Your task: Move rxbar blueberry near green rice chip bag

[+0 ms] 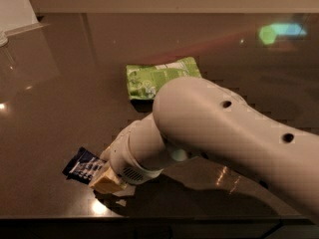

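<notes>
While the big pale arm (224, 128) stretched across the dark counter (60, 108) from the right edge, its gripper (104, 181) sat low by the front edge, toward the front-left corner, right against the near end of the rxbar blueberry (83, 164). Whether the gripper was spread, closed or pinching the bar, I could not tell. The bar lay flat and askew. The green rice chip bag (159, 76) lay flat nearer the counter's middle, well apart from the bar, its lower right part hidden behind the arm.
</notes>
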Motion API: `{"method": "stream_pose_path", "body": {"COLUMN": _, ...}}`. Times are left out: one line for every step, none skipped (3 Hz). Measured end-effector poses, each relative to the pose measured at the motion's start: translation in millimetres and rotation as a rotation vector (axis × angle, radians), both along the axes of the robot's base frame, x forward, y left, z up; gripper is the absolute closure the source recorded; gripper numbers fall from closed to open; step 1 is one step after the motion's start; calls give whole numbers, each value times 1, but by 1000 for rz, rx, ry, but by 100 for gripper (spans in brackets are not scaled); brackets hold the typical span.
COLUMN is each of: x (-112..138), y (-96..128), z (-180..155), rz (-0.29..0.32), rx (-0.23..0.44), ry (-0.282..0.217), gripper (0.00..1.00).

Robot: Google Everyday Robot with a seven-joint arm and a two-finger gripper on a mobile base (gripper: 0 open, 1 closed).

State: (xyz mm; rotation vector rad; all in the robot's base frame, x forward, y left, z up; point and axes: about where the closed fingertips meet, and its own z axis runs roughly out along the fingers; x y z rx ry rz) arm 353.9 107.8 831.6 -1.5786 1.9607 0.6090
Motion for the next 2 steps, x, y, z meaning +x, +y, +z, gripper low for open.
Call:
{"method": "stream_pose_path", "body": {"x": 19, "y": -17, "z": 13, "rz": -44, "rx": 12, "ry": -30, "gripper": 98}}
{"method": "stream_pose_path", "body": {"x": 43, "y": -34, "z": 34, "rz": -93, "rx": 28, "ry": -75, "gripper": 100}}
